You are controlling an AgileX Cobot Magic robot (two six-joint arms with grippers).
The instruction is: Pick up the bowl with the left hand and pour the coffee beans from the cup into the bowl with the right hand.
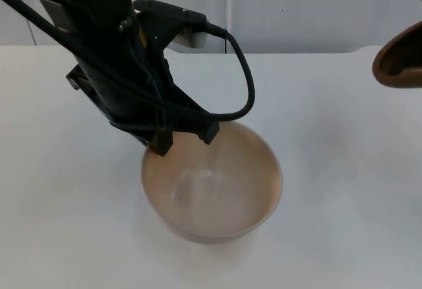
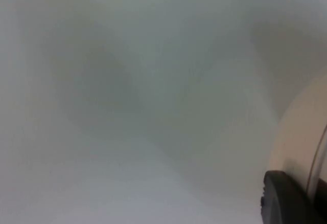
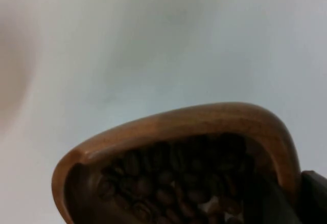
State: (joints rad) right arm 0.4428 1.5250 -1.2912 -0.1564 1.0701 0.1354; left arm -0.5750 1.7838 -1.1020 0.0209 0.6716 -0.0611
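Fingers of the left gripper (image 1: 186, 140) were clamped on the bowl (image 1: 212, 183) rim at 11 o'clock; right gripper was holding the cup. Cup (image 3: 179, 168) was full of beans (image 3: 173, 183); pouring remained.

The bowl (image 1: 212, 183) is held above the table (image 1: 343, 190) near its front, with the left gripper (image 1: 186, 138) at its rear-left rim. The cup (image 1: 401, 59) is well apart, to the right and further back; coffee beans (image 3: 173, 188) lie in it.
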